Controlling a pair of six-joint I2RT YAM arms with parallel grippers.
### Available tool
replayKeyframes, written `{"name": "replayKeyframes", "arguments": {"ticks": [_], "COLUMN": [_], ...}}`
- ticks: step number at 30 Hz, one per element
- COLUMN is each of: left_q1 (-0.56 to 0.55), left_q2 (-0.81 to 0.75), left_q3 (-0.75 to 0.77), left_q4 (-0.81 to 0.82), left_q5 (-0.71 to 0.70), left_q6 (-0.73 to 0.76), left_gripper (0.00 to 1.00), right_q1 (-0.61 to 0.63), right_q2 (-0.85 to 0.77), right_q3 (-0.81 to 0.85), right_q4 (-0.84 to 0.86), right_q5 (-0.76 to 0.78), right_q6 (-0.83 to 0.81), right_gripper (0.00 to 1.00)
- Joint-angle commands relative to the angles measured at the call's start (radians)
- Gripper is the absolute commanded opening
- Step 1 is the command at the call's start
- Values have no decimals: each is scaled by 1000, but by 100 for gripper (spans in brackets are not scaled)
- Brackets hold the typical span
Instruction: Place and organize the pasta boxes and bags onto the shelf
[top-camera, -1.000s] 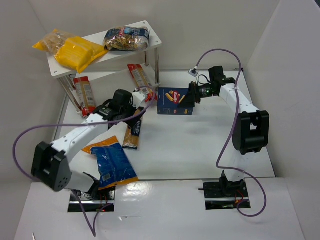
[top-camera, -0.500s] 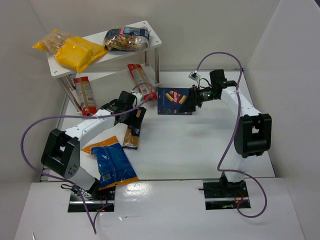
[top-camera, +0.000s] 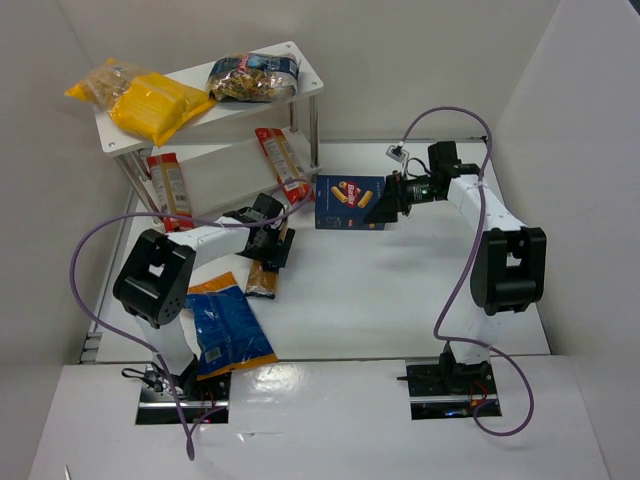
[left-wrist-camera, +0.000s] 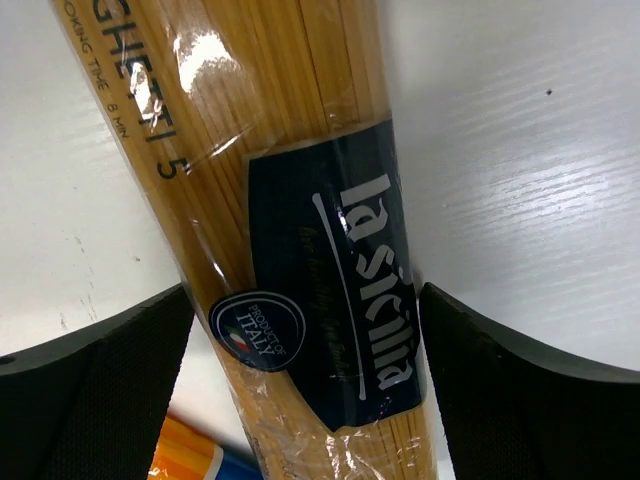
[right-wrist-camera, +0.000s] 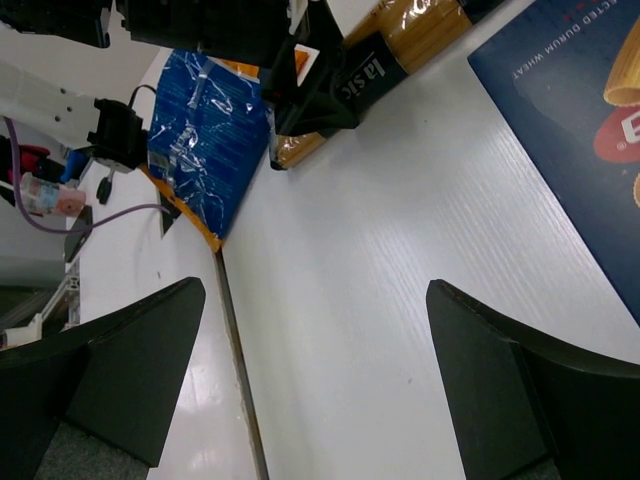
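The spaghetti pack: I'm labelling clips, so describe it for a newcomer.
In front of the white two-tier shelf, straddled by the open left gripper, lies a long narrow golden spaghetti pack. Unlike the wide blue bag beside it, it carries a dark-blue label.

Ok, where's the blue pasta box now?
Top view: the blue pasta box lies flat on the table just right of the shelf, the right end effector at its right edge.

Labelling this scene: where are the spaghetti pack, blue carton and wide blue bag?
spaghetti pack (left-wrist-camera: 330, 300), left wrist view, dark-blue label.
blue carton (top-camera: 342, 210), top view, middle of its face.
wide blue bag (top-camera: 228, 328), top view, blue middle.
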Motion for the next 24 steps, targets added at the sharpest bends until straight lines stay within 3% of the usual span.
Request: {"name": "replayKeyframes", "arguments": {"ticks": [1, 10, 11, 12, 14, 15, 24], "left_q1": [0, -20, -20, -20, -20, -20, -20], "left_q2": [13, 23, 35, 35, 46, 46, -250], "left_q3": [9, 9, 9, 19, 42, 42, 7], "left_q4": [28, 49, 49, 37, 11, -12, 14], "left_q5": [-6, -26, -3, 13, 47, 63, 95], "left_q6": [-38, -27, -27, -9, 34, 59, 154], "left_gripper": [98, 91, 83, 68, 6, 0, 0], "right_q1": [-22, -31, -31, -31, -31, -31, -31], "right_q2": [-40, -30, -30, -30, -30, -30, -73], "right_q3": [-15, -24, -24, -24, -24, -24, -24], "right_q4": [37, 48, 48, 48, 39, 38, 37], "right_q5": [-38, -67, -67, -67, -67, -67, -67], "right_q6": [-4, -4, -4, -4, -13, -13, -22], "right_gripper": [100, 100, 100, 100, 100, 100, 100]}}
